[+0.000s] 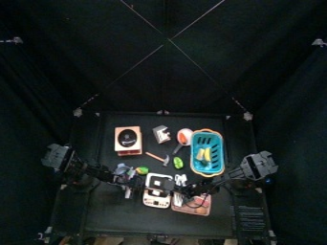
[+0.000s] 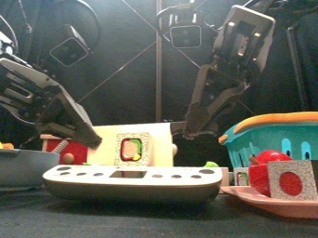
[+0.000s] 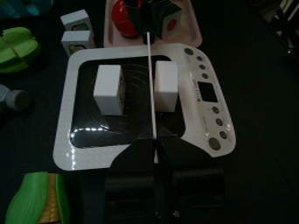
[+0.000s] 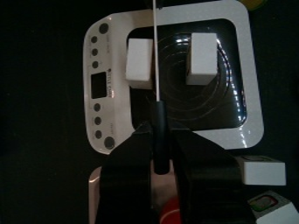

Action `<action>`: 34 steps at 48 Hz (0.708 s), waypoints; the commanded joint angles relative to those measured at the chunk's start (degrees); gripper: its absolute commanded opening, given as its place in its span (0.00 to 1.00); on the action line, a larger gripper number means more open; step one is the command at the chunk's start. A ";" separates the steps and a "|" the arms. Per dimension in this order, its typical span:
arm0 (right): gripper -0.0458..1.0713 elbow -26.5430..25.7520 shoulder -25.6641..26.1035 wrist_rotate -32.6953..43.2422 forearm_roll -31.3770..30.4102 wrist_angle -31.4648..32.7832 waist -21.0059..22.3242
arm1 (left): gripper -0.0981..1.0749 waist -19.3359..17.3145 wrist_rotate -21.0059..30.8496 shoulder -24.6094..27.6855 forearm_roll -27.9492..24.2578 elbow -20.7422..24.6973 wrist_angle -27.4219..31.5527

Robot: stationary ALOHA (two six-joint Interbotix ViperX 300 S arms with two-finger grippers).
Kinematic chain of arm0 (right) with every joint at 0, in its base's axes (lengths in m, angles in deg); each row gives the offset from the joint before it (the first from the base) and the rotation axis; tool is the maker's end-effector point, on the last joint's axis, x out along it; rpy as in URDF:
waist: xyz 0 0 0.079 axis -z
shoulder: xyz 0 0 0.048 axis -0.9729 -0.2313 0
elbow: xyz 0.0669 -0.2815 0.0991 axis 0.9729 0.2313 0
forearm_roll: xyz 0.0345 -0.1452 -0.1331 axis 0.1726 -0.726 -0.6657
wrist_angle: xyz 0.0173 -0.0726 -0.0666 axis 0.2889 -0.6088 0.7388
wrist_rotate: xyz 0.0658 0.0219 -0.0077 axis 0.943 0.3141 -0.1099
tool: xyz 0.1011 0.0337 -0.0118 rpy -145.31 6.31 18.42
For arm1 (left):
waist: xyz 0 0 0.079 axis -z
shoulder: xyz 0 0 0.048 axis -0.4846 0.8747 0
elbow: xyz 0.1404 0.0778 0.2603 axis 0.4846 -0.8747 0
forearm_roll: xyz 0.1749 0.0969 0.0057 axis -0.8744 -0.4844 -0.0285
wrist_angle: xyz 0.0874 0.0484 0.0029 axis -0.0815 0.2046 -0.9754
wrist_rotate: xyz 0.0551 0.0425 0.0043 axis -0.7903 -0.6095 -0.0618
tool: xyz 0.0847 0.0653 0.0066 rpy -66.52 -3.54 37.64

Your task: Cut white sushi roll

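1. On the black table (image 1: 102, 163), we see a white toy induction cooktop holding two white sushi roll pieces (image 3: 107, 88), well apart, a gap between them.
2. Both our arms hang over the cooktop from opposite sides, wrists pitched down.
3. Our left gripper (image 3: 156, 157) looks clamped on a thin knife (image 3: 153, 79) running between the pieces.
4. Our right gripper (image 4: 156, 162) seems closed on the knife's black handle.
5. We judge the roll rigid, light, not easily squashed; steady it by its flat sides.
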 commanded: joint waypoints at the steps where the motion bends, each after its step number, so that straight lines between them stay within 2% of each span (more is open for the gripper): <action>1: 0.29 -1.49 2.55 -0.09 -0.53 0.62 -0.18 | 0.37 -0.26 -0.18 -2.46 0.53 0.62 -0.26; 13: 0.29 -1.49 4.48 0.00 -1.67 1.67 0.09 | 0.37 -0.26 -0.26 -6.33 0.88 -0.18 -0.26; 34: 0.29 -1.49 4.66 0.09 -2.29 1.58 0.00 | 0.38 -0.26 -0.18 -6.59 1.23 -0.35 -0.26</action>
